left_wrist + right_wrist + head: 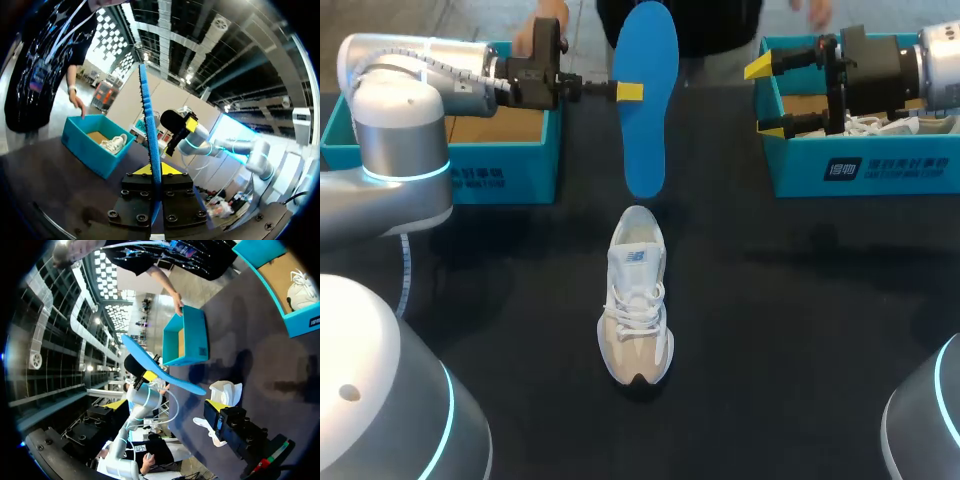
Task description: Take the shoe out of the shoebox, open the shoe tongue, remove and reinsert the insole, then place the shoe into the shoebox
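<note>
Here, in the head view, the blue insole (646, 95) is held upright at the upper middle of the frame, pinched at its edge by the left gripper (629, 91). The shoe (637, 297) lies on the table (800, 330) at the centre, just below the insole's lower end. The right gripper (764, 97) is spread wide and empty at the upper right, over the right shoebox (860, 165). In the left wrist view, the insole is seen edge-on, clamped between the fingers. In the right wrist view, the insole is seen ahead, above the shoe's heel. Reinsertion is judged best done if the insole is tilted along the shoe, its toe end is fed in first, and the shoe is steadied by the free gripper.
</note>
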`<state>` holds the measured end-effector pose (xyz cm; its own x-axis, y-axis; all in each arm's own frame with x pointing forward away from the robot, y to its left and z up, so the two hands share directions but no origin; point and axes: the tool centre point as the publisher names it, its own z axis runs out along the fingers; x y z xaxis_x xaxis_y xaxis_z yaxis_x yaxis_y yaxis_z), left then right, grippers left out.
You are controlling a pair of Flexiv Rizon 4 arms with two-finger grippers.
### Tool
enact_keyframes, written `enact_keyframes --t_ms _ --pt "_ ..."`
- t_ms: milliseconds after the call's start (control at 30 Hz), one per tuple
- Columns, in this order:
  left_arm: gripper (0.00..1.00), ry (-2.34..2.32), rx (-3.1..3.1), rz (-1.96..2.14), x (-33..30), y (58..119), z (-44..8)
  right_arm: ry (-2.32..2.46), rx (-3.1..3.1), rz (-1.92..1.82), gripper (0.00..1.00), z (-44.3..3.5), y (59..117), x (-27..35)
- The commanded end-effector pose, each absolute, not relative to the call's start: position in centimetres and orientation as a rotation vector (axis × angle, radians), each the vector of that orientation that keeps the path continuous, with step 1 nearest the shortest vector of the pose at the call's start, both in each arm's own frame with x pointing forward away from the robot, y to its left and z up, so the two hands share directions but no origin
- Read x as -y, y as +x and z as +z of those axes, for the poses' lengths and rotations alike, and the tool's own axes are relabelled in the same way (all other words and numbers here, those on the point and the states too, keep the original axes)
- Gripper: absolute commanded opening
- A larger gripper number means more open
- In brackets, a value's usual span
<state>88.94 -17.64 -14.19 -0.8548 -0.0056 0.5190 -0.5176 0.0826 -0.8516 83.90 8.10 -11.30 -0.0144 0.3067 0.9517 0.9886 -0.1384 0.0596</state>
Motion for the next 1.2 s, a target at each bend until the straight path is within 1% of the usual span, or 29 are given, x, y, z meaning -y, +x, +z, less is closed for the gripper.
enact_keyframes --t_ms 33,367,433,1000,1200 --pt "0.0 -0.173 2.389 2.272 17.4 88.8 -14.0 -1.493 1.382 -1.206 1.0 -11.5 84.2 -8.4" --pt "0.0 -0.577 2.337 2.637 17.5 89.3 -12.7 -1.446 1.348 -1.241 1.0 -12.0 84.6 -8.5" --pt "0.0 -0.568 2.33 2.677 17.5 89.6 -12.5 -1.441 1.345 -1.238 1.0 -12.0 84.6 -8.5" --pt "0.0 -0.568 2.33 2.677 17.5 89.6 -12.5 -1.399 1.333 -1.304 1.0 -11.6 84.5 -8.0" --pt "0.0 -1.105 2.226 2.772 17.5 90.2 -12.9 -1.398 1.337 -1.309 1.0 -11.5 84.6 -8.1"
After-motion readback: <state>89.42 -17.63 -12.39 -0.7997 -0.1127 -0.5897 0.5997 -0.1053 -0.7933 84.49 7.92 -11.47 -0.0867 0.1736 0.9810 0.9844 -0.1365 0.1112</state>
